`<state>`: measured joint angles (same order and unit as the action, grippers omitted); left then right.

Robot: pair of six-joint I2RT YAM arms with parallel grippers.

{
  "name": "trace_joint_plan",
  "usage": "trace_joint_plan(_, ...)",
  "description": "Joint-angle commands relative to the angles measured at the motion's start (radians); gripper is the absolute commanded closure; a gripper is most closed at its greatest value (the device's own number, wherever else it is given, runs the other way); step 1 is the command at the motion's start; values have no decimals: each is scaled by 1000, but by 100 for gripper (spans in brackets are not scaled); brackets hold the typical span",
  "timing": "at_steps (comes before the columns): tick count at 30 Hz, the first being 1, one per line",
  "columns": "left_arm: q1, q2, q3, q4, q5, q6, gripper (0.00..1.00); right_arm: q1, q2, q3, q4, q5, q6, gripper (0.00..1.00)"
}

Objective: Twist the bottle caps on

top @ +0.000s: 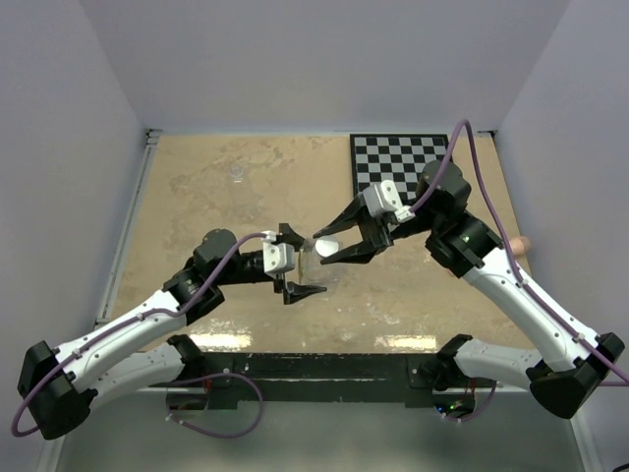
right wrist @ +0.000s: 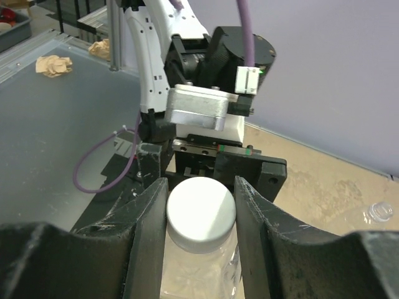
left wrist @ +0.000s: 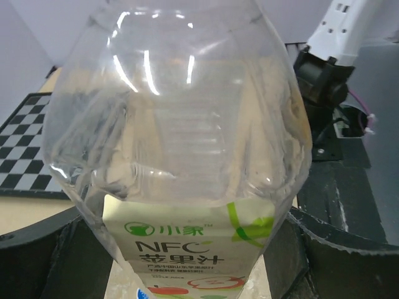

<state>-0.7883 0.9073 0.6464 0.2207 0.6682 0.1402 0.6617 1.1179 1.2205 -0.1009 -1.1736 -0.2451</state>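
Right gripper [right wrist: 201,209]: jaws clamped on white cap [right wrist: 201,218], one finger touching each side. Cap sits atop the neck of the tall bottle [left wrist: 181,124], directly in the grip. Left gripper [left wrist: 187,256] faces it just beyond the cap, jaws closed on the bottle's body, a finger either side of the label [left wrist: 187,240]. Checkerboard [top: 393,157] lies behind the right gripper

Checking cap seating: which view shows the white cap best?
Right wrist: the white cap sits centre frame, clamped in the right gripper atop the bottle. Top external shows only a small white blob; left wrist shows just the bottle's body and label, no cap.
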Motion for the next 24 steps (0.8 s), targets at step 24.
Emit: trace_joint_plan(24, -448, 67, 16, 336, -1271, 98, 100, 6, -55, -202, 95, 726, 369, 100)
